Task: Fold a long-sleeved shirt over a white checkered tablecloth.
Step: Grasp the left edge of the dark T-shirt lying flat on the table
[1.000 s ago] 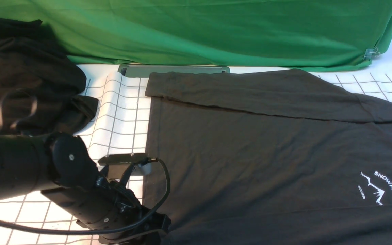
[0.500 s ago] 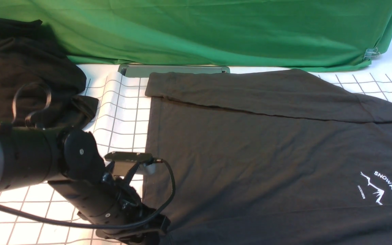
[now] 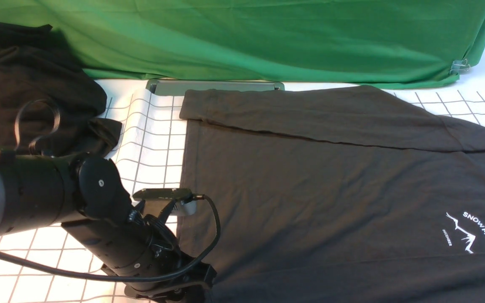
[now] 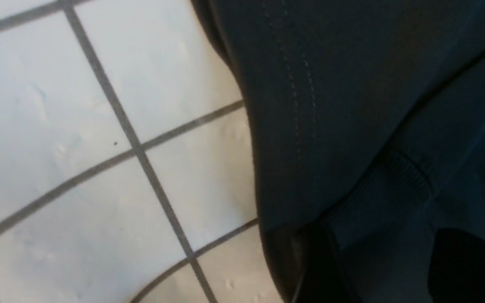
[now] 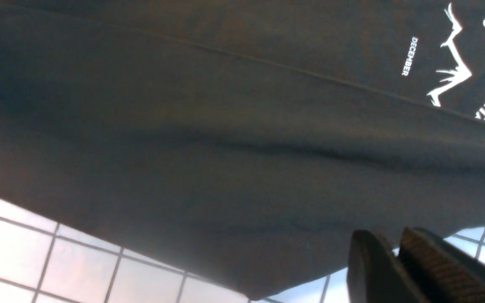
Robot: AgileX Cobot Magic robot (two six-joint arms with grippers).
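Backdrop and stray items along the far edge

A plain bright green cloth [image 3: 267, 38] spans the top of the front view, creased, with a small metal clip [image 3: 459, 65] at its lower right corner. A shapeless black heap of cloth [image 3: 27, 84] fills the upper left. A flat grey-green bar [image 3: 213, 86] lies just below the green cloth, left of centre.

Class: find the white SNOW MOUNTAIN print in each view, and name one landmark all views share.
Front view: print at lower right, on the shirt.
Left wrist view: not in it; only the shirt's stitched hem.
Right wrist view: print on the shirt, beyond a long crease.
Shared landmark: checkered tablecloth.
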